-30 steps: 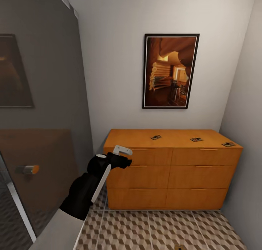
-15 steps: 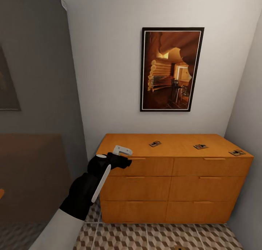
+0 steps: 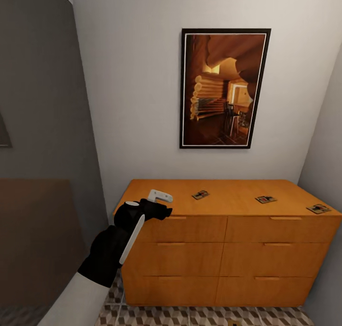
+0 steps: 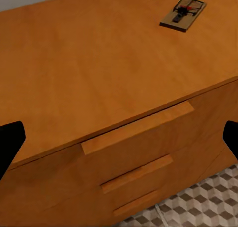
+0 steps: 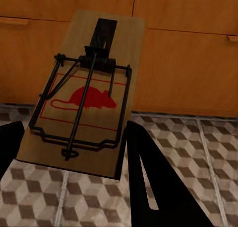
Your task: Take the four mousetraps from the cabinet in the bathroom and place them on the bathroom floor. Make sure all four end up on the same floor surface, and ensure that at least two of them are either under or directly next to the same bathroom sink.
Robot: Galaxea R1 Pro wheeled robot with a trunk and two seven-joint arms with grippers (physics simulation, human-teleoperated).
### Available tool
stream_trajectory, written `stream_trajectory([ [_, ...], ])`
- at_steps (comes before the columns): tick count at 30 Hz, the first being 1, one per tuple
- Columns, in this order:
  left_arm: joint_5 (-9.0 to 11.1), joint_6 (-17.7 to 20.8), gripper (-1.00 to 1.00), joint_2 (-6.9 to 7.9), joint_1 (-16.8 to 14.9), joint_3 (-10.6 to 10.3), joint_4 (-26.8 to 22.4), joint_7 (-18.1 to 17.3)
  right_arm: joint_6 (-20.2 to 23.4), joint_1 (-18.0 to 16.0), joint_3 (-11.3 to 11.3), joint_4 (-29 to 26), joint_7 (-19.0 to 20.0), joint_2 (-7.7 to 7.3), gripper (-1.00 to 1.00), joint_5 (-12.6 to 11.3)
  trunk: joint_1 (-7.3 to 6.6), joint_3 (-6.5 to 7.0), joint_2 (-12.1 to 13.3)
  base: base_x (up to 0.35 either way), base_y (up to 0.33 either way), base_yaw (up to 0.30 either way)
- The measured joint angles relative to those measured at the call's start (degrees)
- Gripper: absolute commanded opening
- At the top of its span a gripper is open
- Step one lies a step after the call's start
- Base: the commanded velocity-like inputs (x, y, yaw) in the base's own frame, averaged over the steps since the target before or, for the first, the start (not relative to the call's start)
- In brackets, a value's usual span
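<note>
Mousetraps are lying on the cabinet (image 3: 228,200) top in the head view, three of them well apart: one (image 3: 200,194) nearest my left arm, one (image 3: 266,199) further along, one (image 3: 318,208) near the far corner by the side wall. My left gripper (image 3: 160,196) is hovering over the top's near left corner with nothing between its fingers; its wrist view is showing two black fingertips (image 4: 11,142) set wide apart over the front edge, the nearest trap (image 4: 183,14) lying beyond them on the top. My right gripper (image 5: 74,152) is gripping a fourth mousetrap (image 5: 84,93), wooden with a red mouse print, above the bathroom floor (image 5: 188,147) before the drawers. A framed picture (image 3: 223,88) is hanging above.
</note>
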Motion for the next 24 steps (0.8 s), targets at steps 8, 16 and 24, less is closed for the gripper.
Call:
stream_trajectory([
  [8, 0.0, 0.0, 1.00, 0.00, 0.0, 0.0, 0.0, 0.0, 0.0, 0.0, 0.0, 0.0, 0.0, 0.06, -1.00, 0.0, 0.01, 0.00, 0.0, 0.015, -0.005, 0.000],
  [16, 0.0, 0.0, 1.00, 0.00, 0.0, 0.0, -0.1, 0.0, 0.0, 0.0, 0.0, 0.0, -0.1, 0.18, -1.00, 0.0, 0.01, 0.00, 0.0, 0.001, 0.000, 0.000],
  [24, 0.0, 0.0, 1.00, 0.00, 0.0, 0.0, -0.1, 0.0, 0.1, 0.0, 0.0, 0.0, -0.1, 0.20, -1.00, 0.0, 0.01, 0.00, 0.0, 0.000, 0.000, -0.009],
])
